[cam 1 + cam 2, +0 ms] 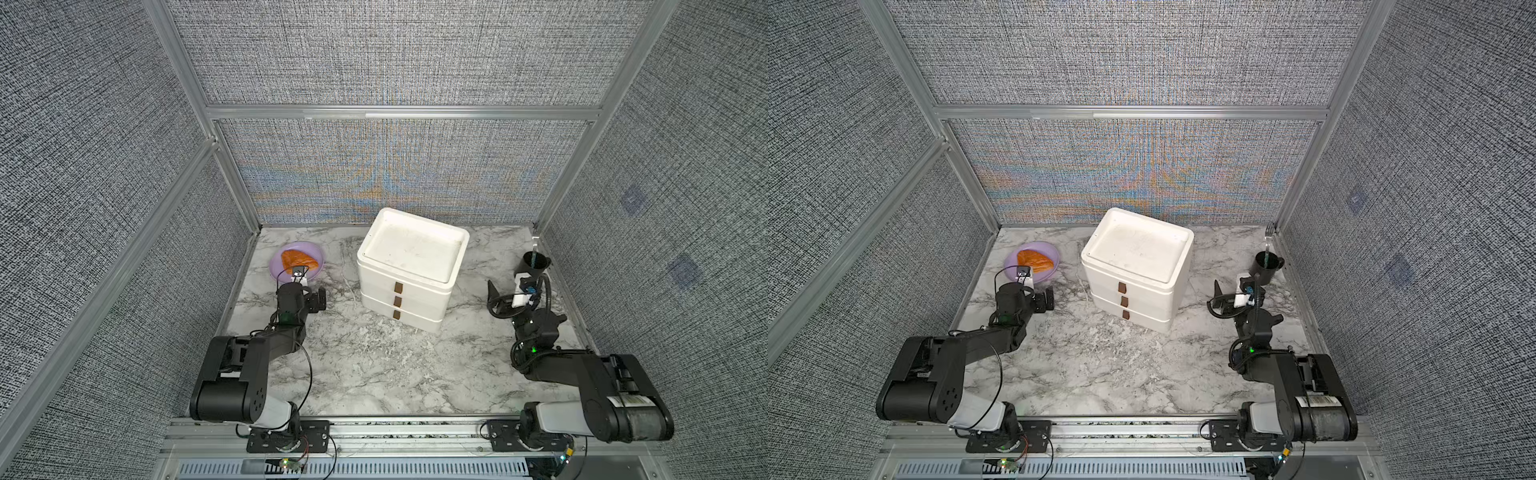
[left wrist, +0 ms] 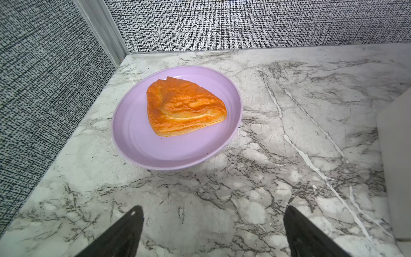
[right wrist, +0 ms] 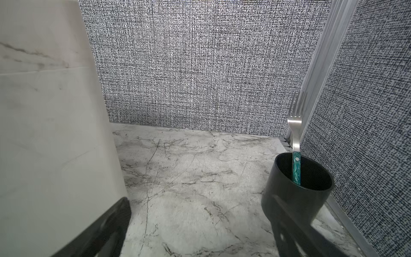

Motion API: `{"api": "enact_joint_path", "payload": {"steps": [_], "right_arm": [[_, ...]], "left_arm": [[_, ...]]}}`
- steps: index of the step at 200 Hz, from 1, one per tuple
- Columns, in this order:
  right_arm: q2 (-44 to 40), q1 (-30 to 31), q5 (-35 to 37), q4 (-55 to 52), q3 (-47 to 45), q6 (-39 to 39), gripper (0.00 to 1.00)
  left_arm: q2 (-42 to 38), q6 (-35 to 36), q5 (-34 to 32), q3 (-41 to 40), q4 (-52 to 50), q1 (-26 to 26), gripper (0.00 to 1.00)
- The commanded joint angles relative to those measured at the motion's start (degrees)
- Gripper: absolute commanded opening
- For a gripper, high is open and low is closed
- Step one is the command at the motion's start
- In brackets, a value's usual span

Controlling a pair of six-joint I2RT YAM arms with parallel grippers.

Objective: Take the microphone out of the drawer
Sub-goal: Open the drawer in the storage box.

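Observation:
A white three-drawer unit (image 1: pixel 409 266) (image 1: pixel 1133 266) stands at the middle back of the marble table. All three drawers are shut, each with a small brown handle (image 1: pixel 397 300). The microphone is hidden. My left gripper (image 1: pixel 300 286) (image 2: pixel 213 209) is open and empty, low over the table left of the unit. My right gripper (image 1: pixel 515 284) (image 3: pixel 200 200) is open and empty to the right of the unit, whose white side (image 3: pixel 51 111) rises beside one finger.
A purple plate (image 2: pixel 138 142) with an orange pastry (image 2: pixel 184 106) sits just beyond the left gripper, near the back left corner. A black cup (image 3: pixel 289 200) holding a fork (image 3: pixel 294 124) stands by the right gripper's other finger. Fabric walls close three sides.

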Motion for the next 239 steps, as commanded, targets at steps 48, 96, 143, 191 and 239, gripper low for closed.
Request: {"api": "enact_joint_path", "payload": {"steps": [48, 96, 143, 191, 239], "right_arm": [[0.24, 0.06, -0.38, 1.71, -0.01, -0.09, 0.98], [0.28, 0.06, -0.38, 1.71, 0.02, -0.09, 0.98], [0.27, 0.06, -0.43, 1.76, 0.04, -0.16, 0.98], [0.22, 0.08, -0.38, 1.73, -0.04, -0.1, 0.98], [0.28, -0.08, -0.38, 1.33, 0.22, 0.17, 0.98]], "left_arm": [[-0.18, 0.42, 0.59, -0.07, 1.67, 0.0, 1.0], [-0.19, 0.42, 0.63, -0.07, 1.67, 0.02, 1.0], [-0.25, 0.42, 0.65, -0.07, 1.67, 0.0, 1.0], [-0.23, 0.33, 0.66, 0.02, 1.53, 0.04, 1.0], [-1.91, -0.9, -2.16, 2.75, -4.14, 0.06, 1.0]]}}
